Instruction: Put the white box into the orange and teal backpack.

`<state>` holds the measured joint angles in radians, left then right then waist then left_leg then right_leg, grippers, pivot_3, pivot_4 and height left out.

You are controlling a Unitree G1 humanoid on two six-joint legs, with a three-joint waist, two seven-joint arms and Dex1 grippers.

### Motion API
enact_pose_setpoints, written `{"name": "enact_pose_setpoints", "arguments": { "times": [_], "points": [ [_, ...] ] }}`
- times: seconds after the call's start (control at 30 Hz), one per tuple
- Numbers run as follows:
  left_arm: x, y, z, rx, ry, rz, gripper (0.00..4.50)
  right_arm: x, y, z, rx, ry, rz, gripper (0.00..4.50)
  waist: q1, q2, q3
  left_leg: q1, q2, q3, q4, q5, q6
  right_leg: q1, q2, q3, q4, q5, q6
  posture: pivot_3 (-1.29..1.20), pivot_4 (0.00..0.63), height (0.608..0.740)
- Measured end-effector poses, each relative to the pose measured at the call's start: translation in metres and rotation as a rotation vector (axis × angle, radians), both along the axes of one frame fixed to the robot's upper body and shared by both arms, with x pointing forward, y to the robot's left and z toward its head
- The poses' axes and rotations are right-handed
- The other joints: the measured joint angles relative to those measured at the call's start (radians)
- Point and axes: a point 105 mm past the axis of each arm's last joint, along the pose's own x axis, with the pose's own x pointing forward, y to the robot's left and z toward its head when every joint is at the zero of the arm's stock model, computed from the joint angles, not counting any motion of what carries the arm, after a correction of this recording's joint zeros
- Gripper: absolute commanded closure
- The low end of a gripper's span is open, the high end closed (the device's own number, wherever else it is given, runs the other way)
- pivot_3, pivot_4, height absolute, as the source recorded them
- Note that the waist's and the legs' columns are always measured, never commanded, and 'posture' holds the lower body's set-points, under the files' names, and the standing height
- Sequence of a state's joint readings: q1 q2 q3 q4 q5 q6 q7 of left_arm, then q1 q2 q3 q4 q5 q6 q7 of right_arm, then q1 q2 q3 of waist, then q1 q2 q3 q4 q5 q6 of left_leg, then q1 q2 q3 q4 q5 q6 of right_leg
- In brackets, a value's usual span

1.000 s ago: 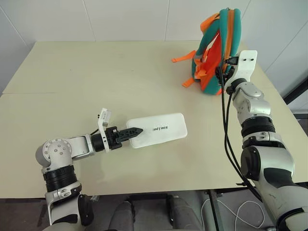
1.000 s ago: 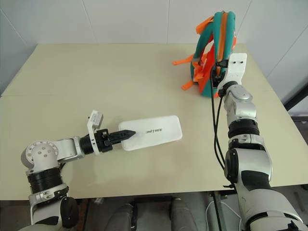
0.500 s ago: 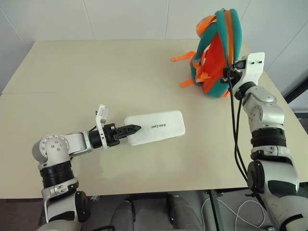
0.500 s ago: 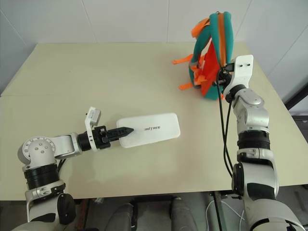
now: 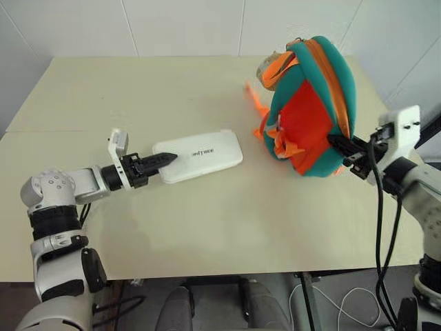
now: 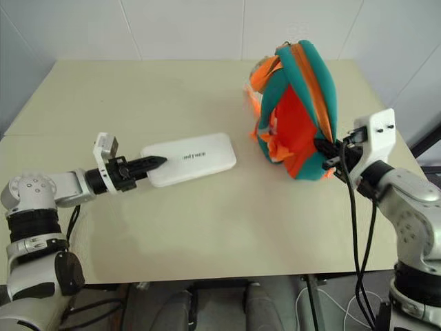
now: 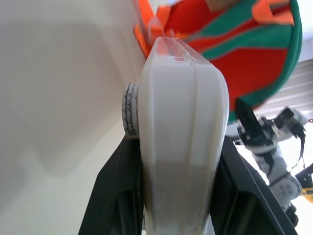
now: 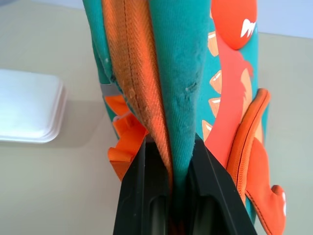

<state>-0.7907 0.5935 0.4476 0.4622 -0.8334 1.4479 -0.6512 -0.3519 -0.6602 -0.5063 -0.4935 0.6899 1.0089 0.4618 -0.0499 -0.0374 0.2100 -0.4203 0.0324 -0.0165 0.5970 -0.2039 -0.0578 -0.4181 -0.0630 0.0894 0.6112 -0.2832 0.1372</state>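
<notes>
Left gripper (image 5: 164, 159): we see it clamped on the near end of the box (image 5: 198, 156).
Box: held up off the table (image 5: 207, 221), beside the backpack (image 5: 311, 107).
Right gripper (image 6: 324, 153): pinching the backpack's teal edge.
Backpack: upright, tilted.

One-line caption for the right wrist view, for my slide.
Right hand pinches the orange and teal backpack by its edge; the white box is held above the table at left.

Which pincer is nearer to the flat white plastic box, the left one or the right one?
The left. The left pincer is clamped on the end of the flat white plastic box. The right pincer is apart from it, gripping the orange and teal fabric backpack.
</notes>
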Motion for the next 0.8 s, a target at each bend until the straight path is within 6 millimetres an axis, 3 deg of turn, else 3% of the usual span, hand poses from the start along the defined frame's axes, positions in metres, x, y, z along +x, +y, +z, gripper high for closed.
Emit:
{"name": "enact_pose_setpoints", "arguments": {
  "times": [0.23, 0.4, 0.6, 0.8],
  "points": [
    [0.011, 0.007, 0.0, 0.037, 0.005, 0.01, 3.23, -0.047, -0.008, -0.007, 0.025, 0.065, 0.021, 4.49, 0.02, 0.0, 0.0, -0.001, 0.0, 0.0, -0.001, 0.0, 0.001, -0.001, 0.0, 0.0, -0.001, -0.001, -0.001, 0.0, 0.15, 0.74],
    [0.017, 0.003, -0.003, 0.063, 0.003, -0.01, 3.23, -0.055, -0.017, -0.015, -0.017, 0.106, -0.027, 4.49, 0.023, 0.0, 0.0, -0.001, 0.0, 0.0, 0.001, 0.0, 0.001, 0.0, 0.0, 0.0, -0.001, -0.001, -0.001, 0.0, 0.15, 0.74],
    [0.018, 0.0, -0.007, 0.077, -0.001, -0.031, 3.23, -0.055, -0.024, -0.016, -0.071, 0.113, -0.066, 2.46, 0.02, 0.0, 0.0, -0.001, 0.0, 0.0, 0.002, 0.0, 0.001, 0.0, 0.0, 0.0, 0.0, -0.001, -0.001, 0.0, 0.15, 0.74],
    [0.02, 0.0, -0.007, 0.081, -0.009, -0.032, 3.23, -0.065, -0.036, 0.0, -0.156, 0.102, -0.092, 0.46, 0.023, 0.0, 0.0, -0.001, 0.0, 0.0, 0.003, 0.0, 0.001, 0.0, 0.0, 0.0, 0.001, -0.001, -0.001, 0.0, 0.15, 0.74]
  ]
}}
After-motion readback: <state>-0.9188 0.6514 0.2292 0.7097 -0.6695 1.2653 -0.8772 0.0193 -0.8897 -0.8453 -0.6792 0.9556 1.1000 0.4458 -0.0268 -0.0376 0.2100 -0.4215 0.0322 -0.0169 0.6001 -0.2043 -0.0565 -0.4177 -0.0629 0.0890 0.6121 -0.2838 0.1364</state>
